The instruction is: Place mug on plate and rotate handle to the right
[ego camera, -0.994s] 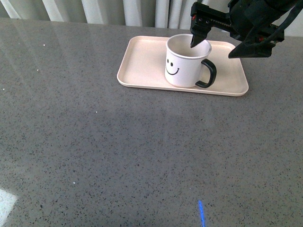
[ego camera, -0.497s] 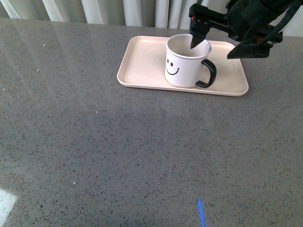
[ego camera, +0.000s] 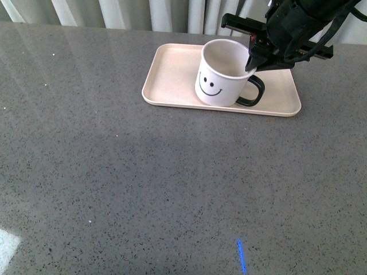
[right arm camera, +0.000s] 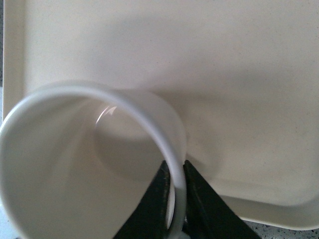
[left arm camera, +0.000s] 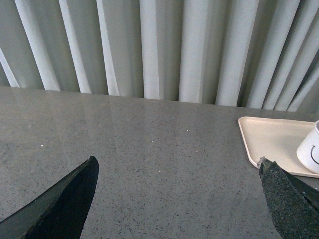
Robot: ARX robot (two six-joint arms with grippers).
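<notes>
Front view: mug (ego camera: 221,77) sits tilted on plate (ego camera: 172,71), handle (ego camera: 256,91) toward the right. Right tool (ego camera: 254,57) pinches mug's rim w/ one finger inside. Left tool (left arm camera: 178,167) spread wide above counter (ego camera: 114,183).

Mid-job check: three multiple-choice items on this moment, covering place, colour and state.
1. The mug is: A on bare table; B inside the rim of the plate; C off the table.
2. The handle is: A white; B pink; C black.
3. The right gripper is: A shut on the mug's wall; B open above it; C out of view.
Answers: B, the front view shows the plate around its base; C, a glossy black loop; A, the right wrist view shows a finger on each side of the wall.
</notes>
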